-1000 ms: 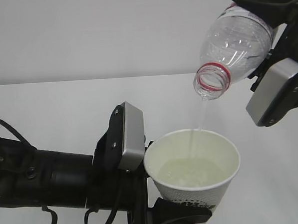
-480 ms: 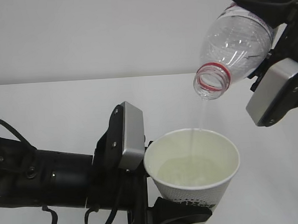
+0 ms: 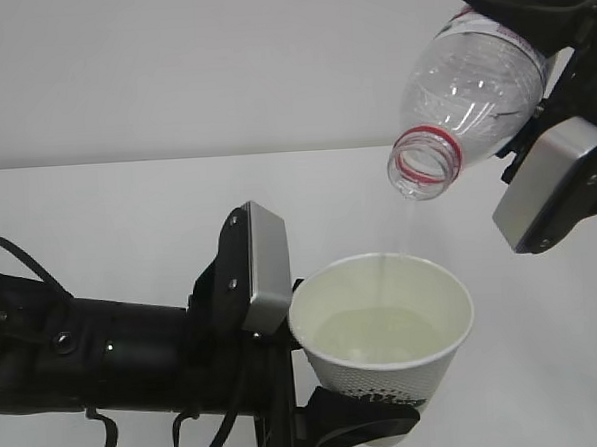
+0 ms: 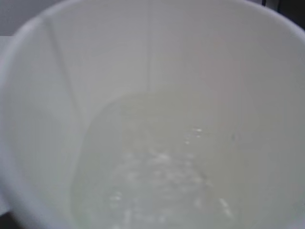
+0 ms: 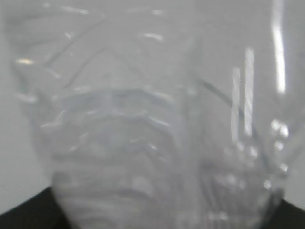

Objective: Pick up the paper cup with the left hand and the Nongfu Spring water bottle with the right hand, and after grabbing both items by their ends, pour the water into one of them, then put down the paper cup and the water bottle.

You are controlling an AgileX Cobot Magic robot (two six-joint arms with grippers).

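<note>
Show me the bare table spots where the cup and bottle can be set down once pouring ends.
Bare white tabletop lies behind the black left arm, and another patch right of the white paper cup, below the right claw's grey plate. Crowded: the bottom-left, filled by arm and cables, and the space under the tilted clear plastic bottle, over the cup.

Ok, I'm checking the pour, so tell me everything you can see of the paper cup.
The paper cup is white, tapered, with dark print low on its side. It is held upright above the table, clamped near its base by the left hand. It is partly filled with water, rippled. The tilted bottle's open mouth hangs above it without touching.
</note>
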